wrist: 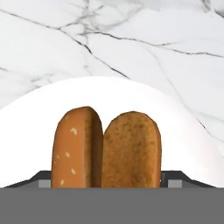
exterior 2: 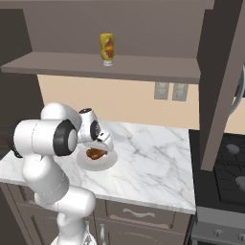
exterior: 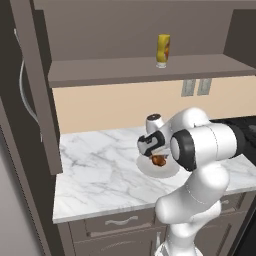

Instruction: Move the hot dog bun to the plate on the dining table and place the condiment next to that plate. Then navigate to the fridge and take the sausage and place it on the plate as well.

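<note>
Right under the end effector (wrist: 105, 179) sits the hot dog bun (wrist: 107, 148), jaws spread either side; whether they have squeezed it yet can't be told.

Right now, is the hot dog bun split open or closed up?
Split open. In the hand view the hot dog bun shows two halves side by side on the white plate, with a dark seam between them.

Glossy white rounded arm (exterior: 200, 200) — dark joint bands, seemingly black wrist.

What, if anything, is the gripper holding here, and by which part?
It cannot be told. The gripper straddles the near end of the hot dog bun on the white plate, fingertips on either side, but a closed grip isn't visible.
</note>
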